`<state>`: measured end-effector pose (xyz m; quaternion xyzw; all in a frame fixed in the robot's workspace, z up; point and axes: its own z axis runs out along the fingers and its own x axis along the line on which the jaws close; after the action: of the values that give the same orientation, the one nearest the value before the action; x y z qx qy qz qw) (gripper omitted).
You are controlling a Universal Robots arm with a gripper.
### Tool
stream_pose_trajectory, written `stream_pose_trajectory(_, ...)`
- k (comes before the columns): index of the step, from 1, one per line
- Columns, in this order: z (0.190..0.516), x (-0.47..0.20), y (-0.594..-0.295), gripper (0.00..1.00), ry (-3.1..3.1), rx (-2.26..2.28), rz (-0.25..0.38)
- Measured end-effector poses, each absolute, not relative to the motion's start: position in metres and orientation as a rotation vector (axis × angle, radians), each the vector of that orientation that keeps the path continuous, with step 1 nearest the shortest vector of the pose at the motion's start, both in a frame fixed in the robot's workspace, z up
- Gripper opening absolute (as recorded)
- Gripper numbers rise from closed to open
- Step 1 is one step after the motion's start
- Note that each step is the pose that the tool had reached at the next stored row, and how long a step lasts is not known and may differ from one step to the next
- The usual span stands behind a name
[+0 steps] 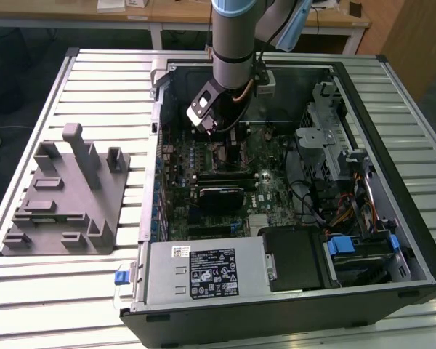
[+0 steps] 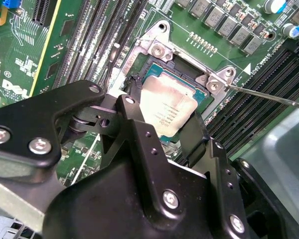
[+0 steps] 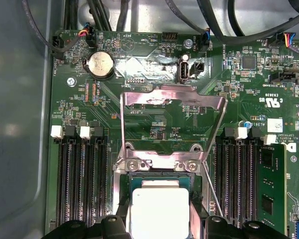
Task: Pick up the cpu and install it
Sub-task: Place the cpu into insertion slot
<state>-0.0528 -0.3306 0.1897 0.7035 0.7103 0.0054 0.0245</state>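
Gripper (image 2: 162, 119) jaws pinched the cpu (image 2: 168, 107) by opposite edges, at the open socket (image 2: 157, 49), load plate (image 3: 172, 94) raised. We judged a slight tilt or offset on release could bend socket pins.

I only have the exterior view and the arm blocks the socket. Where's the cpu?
Observer: In the second wrist view the cpu lies inside the socket frame, with the gripper straddling it. I can't tell whether it's fully seated.
Operator: Cover plate up or down?
Observer: Up. In the first wrist view the metal cover plate stands swung open beyond the cpu.
Operator: Lever?
Observer: Unlatched. In the second wrist view the thin wire lever sticks out sideways, free of the socket frame.
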Motion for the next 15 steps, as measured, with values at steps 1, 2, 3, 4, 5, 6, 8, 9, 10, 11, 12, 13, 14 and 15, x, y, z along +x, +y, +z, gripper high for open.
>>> stream_pose_trajectory(1, 0.19, -0.0528, -0.3306, 0.54, 2.197, 2.176, 0.017)
stream_pose_trajectory(2, 0.1903, -0.0528, -0.3306, 0.54, 2.197, 2.176, 0.017)
stream_pose_trajectory(3, 0.1906, -0.0527, -0.3307, 0.54, 2.198, 2.176, 0.017)
stream_pose_trajectory(4, 0.191, -0.0528, -0.3307, 0.54, 2.197, 2.176, 0.017)
stream_pose_trajectory(5, 0.1913, -0.0528, -0.3308, 0.54, 2.197, 2.176, 0.017)
stream_pose_trajectory(6, 0.1915, -0.0528, -0.3309, 0.54, 2.197, 2.176, 0.016)
stream_pose_trajectory(8, 0.1916, -0.0528, -0.3313, 0.54, 2.198, 2.176, 0.016)
stream_pose_trajectory(9, 0.1916, -0.0528, -0.3316, 0.54, 2.198, 2.176, 0.016)
stream_pose_trajectory(10, 0.1916, -0.0527, -0.332, 0.54, 2.197, 2.176, 0.016)
stream_pose_trajectory(11, 0.1916, -0.0527, -0.3323, 0.54, 2.197, 2.176, 0.016)
stream_pose_trajectory(12, 0.1916, -0.0527, -0.3327, 0.54, 2.197, 2.176, 0.016)
stream_pose_trajectory(13, 0.1916, -0.0526, -0.3331, 0.54, 2.197, 2.176, 0.016)
stream_pose_trajectory(14, 0.1916, -0.0525, -0.3334, 0.54, 2.197, 2.176, 0.016)
stream_pose_trajectory(15, 0.1916, -0.0526, -0.3335, 0.54, 2.197, 2.176, 0.016)
